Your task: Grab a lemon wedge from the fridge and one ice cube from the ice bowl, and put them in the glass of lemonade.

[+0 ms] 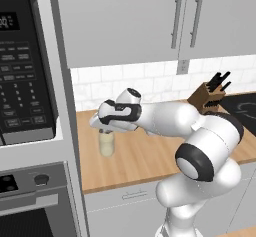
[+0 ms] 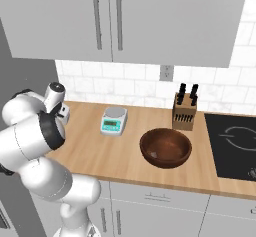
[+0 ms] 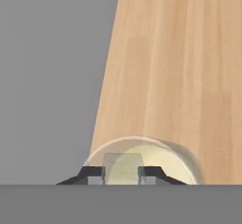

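Observation:
The glass of lemonade [image 1: 106, 144], a small pale yellow tumbler, stands on the wooden counter [image 1: 145, 158] close to the tall grey side panel. My gripper [image 1: 103, 130] hangs directly over it, pointing down. In the hand view the gripper [image 3: 122, 174] is shut on a translucent ice cube [image 3: 122, 163], held above the rim of the glass [image 3: 182, 153]. The ice bowl [image 2: 146, 142], dark brown wood, sits further right on the counter. The fridge is out of view and the lemon wedge is hidden.
A grey panel [image 3: 47, 76] rises right beside the glass, with the black microwave [image 1: 20, 66] and oven beyond it. A kitchen scale [image 2: 113, 120], knife block [image 2: 184, 112] and black cooktop [image 2: 235, 146] lie to the right. Wall cabinets hang overhead.

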Controlling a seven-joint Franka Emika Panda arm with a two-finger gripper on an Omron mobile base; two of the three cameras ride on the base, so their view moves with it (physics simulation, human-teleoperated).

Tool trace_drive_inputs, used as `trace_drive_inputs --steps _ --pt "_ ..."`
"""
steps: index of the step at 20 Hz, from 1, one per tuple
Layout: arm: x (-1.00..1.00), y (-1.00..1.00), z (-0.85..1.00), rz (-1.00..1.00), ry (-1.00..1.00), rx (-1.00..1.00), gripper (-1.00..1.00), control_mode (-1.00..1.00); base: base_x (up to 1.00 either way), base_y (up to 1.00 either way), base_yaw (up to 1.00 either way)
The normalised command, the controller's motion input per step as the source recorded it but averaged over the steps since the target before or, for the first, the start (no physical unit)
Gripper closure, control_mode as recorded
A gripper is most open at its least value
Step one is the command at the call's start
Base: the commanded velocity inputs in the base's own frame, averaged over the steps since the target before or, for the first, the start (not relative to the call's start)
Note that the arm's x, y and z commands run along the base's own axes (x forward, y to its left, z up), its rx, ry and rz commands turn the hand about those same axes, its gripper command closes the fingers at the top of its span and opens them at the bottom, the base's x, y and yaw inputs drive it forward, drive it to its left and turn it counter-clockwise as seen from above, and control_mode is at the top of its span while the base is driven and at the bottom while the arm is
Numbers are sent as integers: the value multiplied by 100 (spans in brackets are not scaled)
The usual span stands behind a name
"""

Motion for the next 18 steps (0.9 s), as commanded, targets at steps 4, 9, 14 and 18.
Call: trace_drive_inputs --steps 4,9,14,18 --pt "0 0 11 0 0 0 -100 -100 0 0 0" --pt "0 0 0 0 0 0 -100 -100 0 0 0" --pt "-9 0 9 0 0 0 -100 -100 0 0 0" --pt "-10 0 1 0 -1 0 -100 -100 0 0 0"
